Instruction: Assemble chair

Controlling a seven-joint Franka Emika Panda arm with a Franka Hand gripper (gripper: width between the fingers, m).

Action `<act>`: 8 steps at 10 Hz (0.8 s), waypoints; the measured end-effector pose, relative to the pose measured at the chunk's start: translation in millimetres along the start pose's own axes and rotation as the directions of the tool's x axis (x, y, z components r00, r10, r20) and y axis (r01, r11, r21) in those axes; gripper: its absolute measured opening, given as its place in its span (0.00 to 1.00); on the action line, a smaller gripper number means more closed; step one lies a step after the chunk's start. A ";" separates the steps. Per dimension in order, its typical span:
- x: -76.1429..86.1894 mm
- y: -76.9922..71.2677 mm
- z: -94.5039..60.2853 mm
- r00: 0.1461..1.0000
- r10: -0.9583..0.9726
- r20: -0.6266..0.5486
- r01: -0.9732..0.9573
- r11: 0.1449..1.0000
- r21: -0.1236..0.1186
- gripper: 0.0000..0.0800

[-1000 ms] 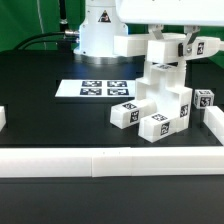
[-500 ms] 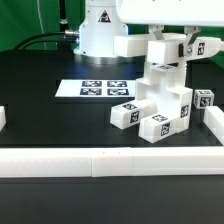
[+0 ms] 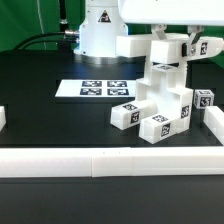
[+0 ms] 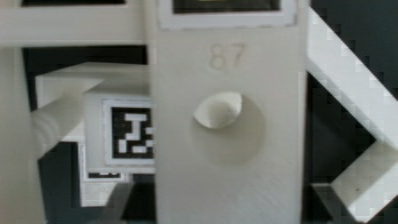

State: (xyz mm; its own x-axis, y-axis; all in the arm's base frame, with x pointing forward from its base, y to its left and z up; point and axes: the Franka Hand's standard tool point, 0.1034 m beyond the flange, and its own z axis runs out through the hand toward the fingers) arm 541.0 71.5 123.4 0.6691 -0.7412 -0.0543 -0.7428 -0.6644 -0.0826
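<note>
One no.-87 slab (image 4: 214, 180) filled wrist view; jaws' width: partly open. Misaligned peg (image 4: 217, 110) could tip chair stack (image 3: 160, 105), 4 o'clock of marker board (image 3: 102, 89).

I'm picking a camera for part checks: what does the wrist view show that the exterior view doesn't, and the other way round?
Only the wrist view: a moulded number 87 and a round knob on a white slab, seen close. Only the exterior view: the marker board, the robot base and the whole chair stack. Both: white chair parts carrying black-and-white tags.
</note>
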 end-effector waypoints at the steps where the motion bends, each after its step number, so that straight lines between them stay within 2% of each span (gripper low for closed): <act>1: 0.0 0.0 0.0 1.000 0.000 0.000 0.000 1.000 0.000 0.36; 3: 0.1 0.0 0.0 1.000 0.000 0.000 0.000 1.000 0.000 0.36; 5: 1.7 -3.0 -2.5 0.999 0.044 0.013 -0.044 0.999 0.018 0.36; 8: 2.5 -4.4 -0.5 0.999 0.041 0.010 -0.041 0.999 0.017 0.36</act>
State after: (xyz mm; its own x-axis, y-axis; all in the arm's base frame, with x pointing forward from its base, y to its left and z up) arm 545.9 72.4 124.2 0.6382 -0.7668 -0.0681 -0.7692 -0.6316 -0.0968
